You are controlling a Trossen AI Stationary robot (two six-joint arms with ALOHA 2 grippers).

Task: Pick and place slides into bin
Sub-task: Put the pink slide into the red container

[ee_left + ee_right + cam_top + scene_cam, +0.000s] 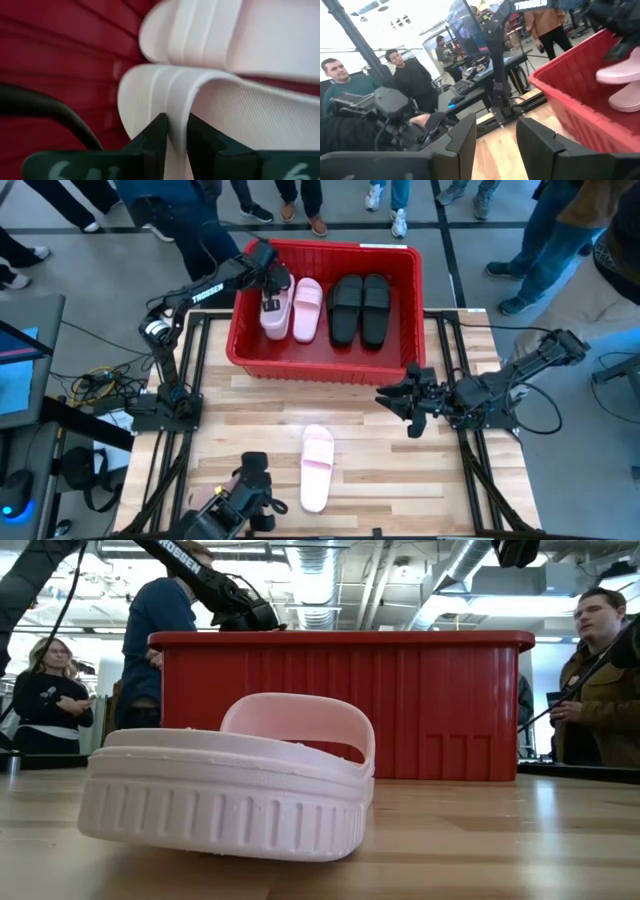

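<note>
We look down on the red bin (325, 360) at the far side of the wooden table (400, 470). Inside it we count four slides. Two black slides (360, 308) lie side by side in the right half, soles down. A pink slide (306, 309) lies flat just left of them. A second pink slide (274, 313) sits at the bin's left end, touching the first, with the left gripper (272, 288) on it.

In the left wrist view, we see the left gripper's fingers (152, 137) pinching the strap edge of that pink slide (210, 105); the neighbouring pink slide (230, 35) lies just beyond, against the ribbed red wall (60, 60).

One more pink slide (317, 467) lies on the bare table in front of the bin, well apart from it. From the low view, this slide (230, 790) rests with its sole edge slightly lifted off the wood at one end, and the bin's wall (440, 700) stands behind it.

The right gripper (400, 405) hangs over the table near the bin's front right corner, its fingers (465, 145) spread and holding nothing.

People stand around the table beyond the bin.
</note>
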